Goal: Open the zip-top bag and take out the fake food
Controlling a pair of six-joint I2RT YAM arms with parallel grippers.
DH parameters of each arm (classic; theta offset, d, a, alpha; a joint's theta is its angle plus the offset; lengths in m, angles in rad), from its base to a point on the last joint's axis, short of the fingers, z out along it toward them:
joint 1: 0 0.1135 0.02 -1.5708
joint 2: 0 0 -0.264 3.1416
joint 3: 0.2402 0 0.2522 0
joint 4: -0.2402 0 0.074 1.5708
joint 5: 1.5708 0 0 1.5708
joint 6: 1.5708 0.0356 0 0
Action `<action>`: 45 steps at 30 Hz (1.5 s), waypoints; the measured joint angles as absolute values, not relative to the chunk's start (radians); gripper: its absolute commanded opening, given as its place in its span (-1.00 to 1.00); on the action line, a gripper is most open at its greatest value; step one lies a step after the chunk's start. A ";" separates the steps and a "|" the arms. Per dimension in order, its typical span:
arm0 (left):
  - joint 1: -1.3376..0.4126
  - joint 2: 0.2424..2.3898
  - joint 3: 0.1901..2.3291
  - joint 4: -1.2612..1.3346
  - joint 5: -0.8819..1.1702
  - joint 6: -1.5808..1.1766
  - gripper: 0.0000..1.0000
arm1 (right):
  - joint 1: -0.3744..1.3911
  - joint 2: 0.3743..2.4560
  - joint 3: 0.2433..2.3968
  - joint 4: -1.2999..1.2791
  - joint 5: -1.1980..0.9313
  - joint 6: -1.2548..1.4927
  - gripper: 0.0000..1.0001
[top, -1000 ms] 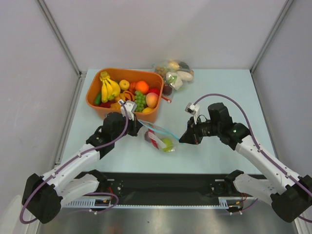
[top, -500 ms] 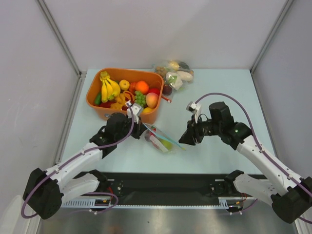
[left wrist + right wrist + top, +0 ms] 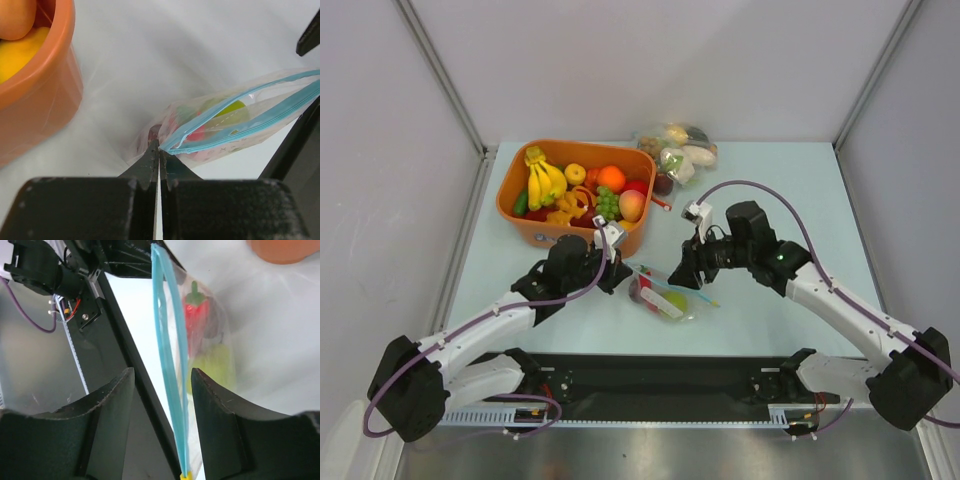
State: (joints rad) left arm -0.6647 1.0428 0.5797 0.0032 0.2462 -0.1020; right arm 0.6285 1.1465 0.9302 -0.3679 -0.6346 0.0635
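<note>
between the fingertips of the left gripper (image 3: 159,150) sits one corner of the zip-top bag (image 3: 235,125), just where the blue zip strip (image 3: 250,107) ends. its jaws are pinched fully together on the plastic, with no gap showing. ahead of those fingers the bag trails away over the table (image 3: 175,50), and the orange tub (image 3: 45,100) sits off to their left.

the right gripper (image 3: 162,375) is partly open and holds nothing. the zip strip runs edge-on through the gap between its two fingers, its two lips looking slightly parted. i cannot tell whether it touches either finger. beyond those fingertips, inside the bag, lies the fake food (image 3: 200,340): a red chili (image 3: 196,315), a green pear (image 3: 215,365) and something dark behind them.

the risk lies in the closing. both lips appear to sit inside the right fingers' gap, so a pinch would likely catch both layers and press them together. a pull would then only drag the whole bag, or yank it from the left gripper, which has just a small corner. the thin film could also slide out of the gap, leaving the jaws shut on air.
</note>
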 measured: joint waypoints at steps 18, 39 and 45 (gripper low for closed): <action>-0.677 1.037 0.580 -0.002 0.258 -0.094 -0.99 | 0.639 1.253 0.930 -0.323 -0.598 0.020 -0.28; -0.740 0.925 0.591 0.099 0.163 -0.570 0.15 | 0.724 1.200 0.930 -0.396 -0.259 0.047 -1.00; -0.788 1.055 0.583 0.224 0.196 -0.727 0.19 | 0.818 1.189 0.941 -0.400 -0.145 0.060 -1.00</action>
